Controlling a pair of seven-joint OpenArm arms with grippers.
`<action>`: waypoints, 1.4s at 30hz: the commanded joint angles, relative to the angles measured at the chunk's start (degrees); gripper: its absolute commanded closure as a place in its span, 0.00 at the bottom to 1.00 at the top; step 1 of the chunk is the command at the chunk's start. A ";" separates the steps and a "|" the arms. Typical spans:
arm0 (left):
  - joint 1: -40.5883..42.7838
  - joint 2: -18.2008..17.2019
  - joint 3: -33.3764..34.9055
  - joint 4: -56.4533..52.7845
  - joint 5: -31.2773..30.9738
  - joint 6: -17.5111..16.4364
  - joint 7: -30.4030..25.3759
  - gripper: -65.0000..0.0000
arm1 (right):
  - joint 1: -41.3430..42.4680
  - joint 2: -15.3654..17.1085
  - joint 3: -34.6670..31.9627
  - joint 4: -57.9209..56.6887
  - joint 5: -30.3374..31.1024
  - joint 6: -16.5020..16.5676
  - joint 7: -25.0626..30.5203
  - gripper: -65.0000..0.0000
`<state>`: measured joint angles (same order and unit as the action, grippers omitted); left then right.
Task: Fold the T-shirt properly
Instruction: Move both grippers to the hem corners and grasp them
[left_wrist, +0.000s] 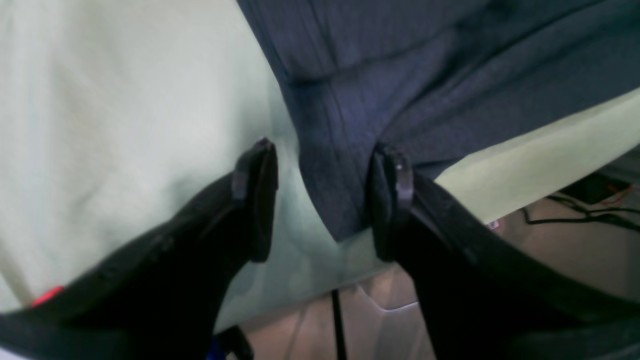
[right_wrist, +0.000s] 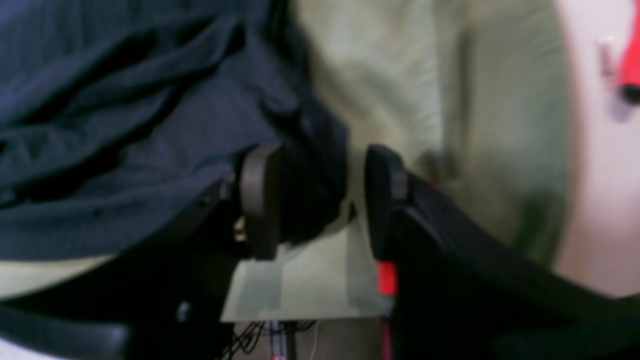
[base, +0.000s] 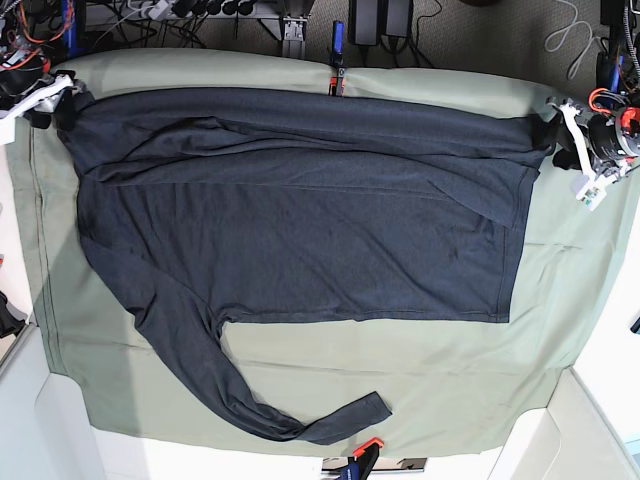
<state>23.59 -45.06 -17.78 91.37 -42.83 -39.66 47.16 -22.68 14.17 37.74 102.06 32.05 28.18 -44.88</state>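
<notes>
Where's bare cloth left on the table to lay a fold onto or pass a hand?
The widest bare table cloth lies below the T-shirt body's lower edge, right of the trailing sleeve. A narrower strip runs beside the hem at the view's right. The far edge is crowded: shirt reaches both corners, where the left gripper and right gripper sit open.

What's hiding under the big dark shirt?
Under the T-shirt lies the olive-green table cloth, showing around its edges and near the open left claw. Whatever else is under the shirt's middle is covered and cannot be seen.
</notes>
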 joint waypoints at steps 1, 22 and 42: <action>-0.42 -1.33 -1.77 0.57 -1.42 -0.34 -0.68 0.51 | 0.52 1.44 1.11 1.11 1.03 -0.09 1.40 0.58; -9.51 -2.75 -9.22 -1.11 -5.79 -0.34 -7.28 0.51 | 27.85 5.01 -7.85 -11.76 -0.85 -1.40 4.39 0.58; -57.59 4.35 23.93 -51.93 6.88 1.09 -23.82 0.51 | 50.05 4.42 -17.62 -50.03 -11.13 -0.22 7.54 0.58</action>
<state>-32.29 -39.59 6.44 38.61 -35.16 -38.22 24.73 26.33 17.91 20.10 51.35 20.45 27.66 -37.63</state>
